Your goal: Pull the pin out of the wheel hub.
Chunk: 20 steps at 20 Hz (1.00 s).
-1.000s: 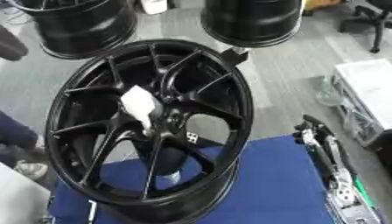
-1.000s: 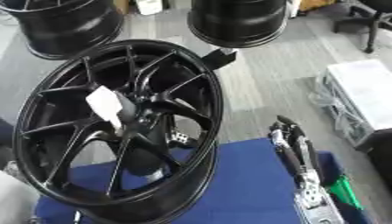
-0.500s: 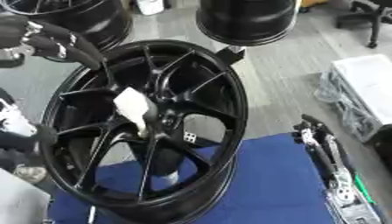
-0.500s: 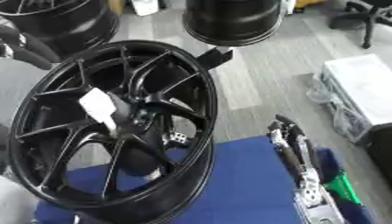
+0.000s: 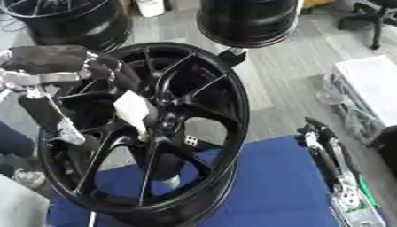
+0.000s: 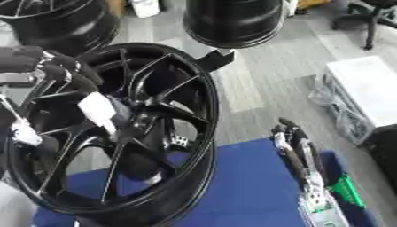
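left hand point(image 5: 58, 66) in front of the upper left rim of the wheel point(image 5: 198, 133), black fingers point(image 5: 116, 73) curled toward the hub and wide open, holding nothing; thumb point(image 5: 54, 119) hangs lower over the spokes. fingertips just beside the white pin point(image 5: 133, 111), contact cannot be told. pin still sits at the hub centre, sticking out toward the camera. wheel lies flat, face up, on a blue mat point(image 5: 271, 186). right hand point(image 6: 298, 150) rests low at the right over the mat, fingers extended, relaxed. two more black wheels point(image 5: 248, 20) stand on the grey floor behind.
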### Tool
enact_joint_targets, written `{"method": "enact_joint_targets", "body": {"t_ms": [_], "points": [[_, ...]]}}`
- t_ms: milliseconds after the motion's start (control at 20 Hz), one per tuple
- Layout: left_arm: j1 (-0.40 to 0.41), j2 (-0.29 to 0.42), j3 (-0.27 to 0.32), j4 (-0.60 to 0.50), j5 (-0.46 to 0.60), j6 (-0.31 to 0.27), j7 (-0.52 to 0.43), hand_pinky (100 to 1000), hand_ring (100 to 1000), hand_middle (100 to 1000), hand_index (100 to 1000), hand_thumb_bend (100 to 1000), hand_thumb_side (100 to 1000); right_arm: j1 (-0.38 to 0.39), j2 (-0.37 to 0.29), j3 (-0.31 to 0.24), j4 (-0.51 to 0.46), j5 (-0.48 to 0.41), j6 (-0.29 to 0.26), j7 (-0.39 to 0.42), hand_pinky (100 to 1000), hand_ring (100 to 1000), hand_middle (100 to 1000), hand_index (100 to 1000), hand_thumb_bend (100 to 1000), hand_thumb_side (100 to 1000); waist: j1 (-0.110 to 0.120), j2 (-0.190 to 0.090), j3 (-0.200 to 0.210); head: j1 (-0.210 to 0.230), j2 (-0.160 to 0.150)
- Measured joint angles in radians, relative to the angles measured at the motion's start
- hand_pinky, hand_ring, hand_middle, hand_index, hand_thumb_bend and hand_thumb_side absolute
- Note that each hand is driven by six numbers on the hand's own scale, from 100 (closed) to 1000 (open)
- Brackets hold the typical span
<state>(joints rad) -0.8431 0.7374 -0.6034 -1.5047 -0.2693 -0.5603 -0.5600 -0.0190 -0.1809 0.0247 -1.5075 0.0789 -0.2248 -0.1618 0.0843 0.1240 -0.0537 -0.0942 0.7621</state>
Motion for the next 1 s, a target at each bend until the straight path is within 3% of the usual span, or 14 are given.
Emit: {"method": "enact_joint_targets", "body": {"t_ms": [450,1000], "points": [[-0.019,-0.066,-0.002,0.099,-0.04,0.0,0.0,792,739,752,812,547,310,-0.007,0.0,0.001,0.001,-0.001,-0.001,0.006,669,659,644,862,100,727,-0.001,0.0,-0.002,0.001,-0.003],[-0.02,-0.104,0.025,0.216,-0.029,0.0,0.0,746,587,481,607,417,258,-0.008,0.0,0.001,0.006,-0.003,-0.002,0.006,670,659,644,862,100,730,-0.001,0.001,-0.007,0.0,-0.009]]}}
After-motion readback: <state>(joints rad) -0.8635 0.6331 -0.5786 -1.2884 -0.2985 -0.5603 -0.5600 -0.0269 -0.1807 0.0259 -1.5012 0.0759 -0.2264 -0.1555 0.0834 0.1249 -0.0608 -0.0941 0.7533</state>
